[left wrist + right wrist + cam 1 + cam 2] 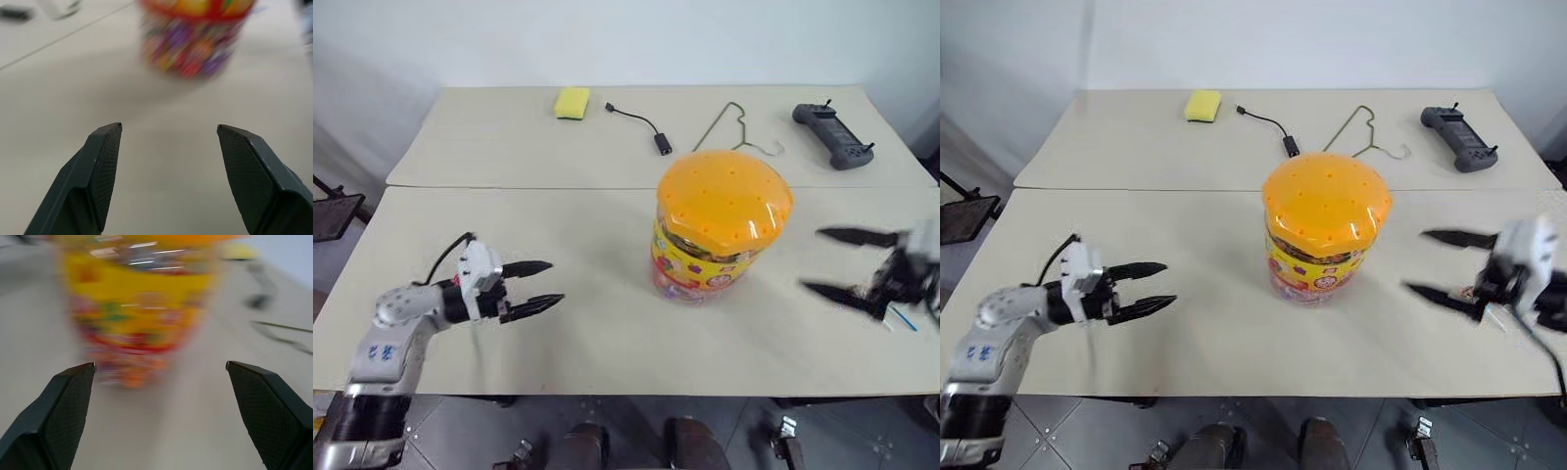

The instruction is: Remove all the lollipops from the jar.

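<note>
The jar (705,255), a clear tub with a colourful label and a domed orange lid (724,196), stands upright in the middle of the near table. My left gripper (556,282) hovers to its left, open and empty, pointing at the jar (190,44). To the jar's right, my right gripper (811,259) stands wide open and empty, also aimed at the jar (137,308). A thin blue stick (904,318) lies on the table under the right hand; its head is hidden. Any lollipops inside the jar cannot be made out.
On the far table lie a yellow sponge (572,102), a black cable with an adapter (651,132), a wire hanger (736,125) and a black controller (832,135). A seam (509,187) divides the two tables.
</note>
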Controlling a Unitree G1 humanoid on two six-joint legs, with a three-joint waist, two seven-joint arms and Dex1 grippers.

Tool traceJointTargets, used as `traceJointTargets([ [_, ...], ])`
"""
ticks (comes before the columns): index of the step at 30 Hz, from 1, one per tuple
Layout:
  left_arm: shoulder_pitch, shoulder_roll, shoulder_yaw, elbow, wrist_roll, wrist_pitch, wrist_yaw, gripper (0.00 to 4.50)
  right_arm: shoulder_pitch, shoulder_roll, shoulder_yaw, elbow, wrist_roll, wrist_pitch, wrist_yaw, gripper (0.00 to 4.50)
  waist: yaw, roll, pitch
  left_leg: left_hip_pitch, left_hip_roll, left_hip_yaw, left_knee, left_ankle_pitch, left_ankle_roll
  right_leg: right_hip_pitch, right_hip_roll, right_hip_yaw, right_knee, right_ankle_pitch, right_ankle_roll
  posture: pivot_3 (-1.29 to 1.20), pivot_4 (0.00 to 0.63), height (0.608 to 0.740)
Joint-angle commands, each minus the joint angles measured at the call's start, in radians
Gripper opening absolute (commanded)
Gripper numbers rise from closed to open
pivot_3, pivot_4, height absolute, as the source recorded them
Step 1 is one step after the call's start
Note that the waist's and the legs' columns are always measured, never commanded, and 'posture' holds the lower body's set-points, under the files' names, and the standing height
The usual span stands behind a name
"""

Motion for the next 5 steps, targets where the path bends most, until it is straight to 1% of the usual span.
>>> traceJointTargets([
  [1,0.065,-0.011,0.016,-0.062,0.102,-0.131,0.082,3.3,-0.008,0.053,0.033,-0.036,-0.001,-0.148,0.081,4.45,0.005,0.0,0.0,0.0,-0.001,0.001,0.001,0.0,0.001,0.001,0.0,0.0,-0.001,0.0,0.001,0.0,0.15,0.74],
  [3,0.097,-0.016,0.013,-0.05,0.134,-0.185,0.098,3.3,-0.032,0.098,0.065,0.004,-0.012,-0.2,0.088,4.45,0.005,0.0,0.0,0.002,0.0,0.001,0.001,0.0,0.002,0.006,0.0,-0.001,-0.008,0.002,0.002,0.0,0.15,0.74],
  [5,0.111,-0.022,0.021,-0.051,0.114,-0.181,0.101,3.3,-0.058,0.122,0.085,0.048,-0.026,-0.233,0.093,4.45,0.004,0.0,0.0,0.002,0.0,0.001,0.001,0.002,0.002,0.007,0.001,0.0,-0.011,0.004,0.0,0.0,0.15,0.74],
])
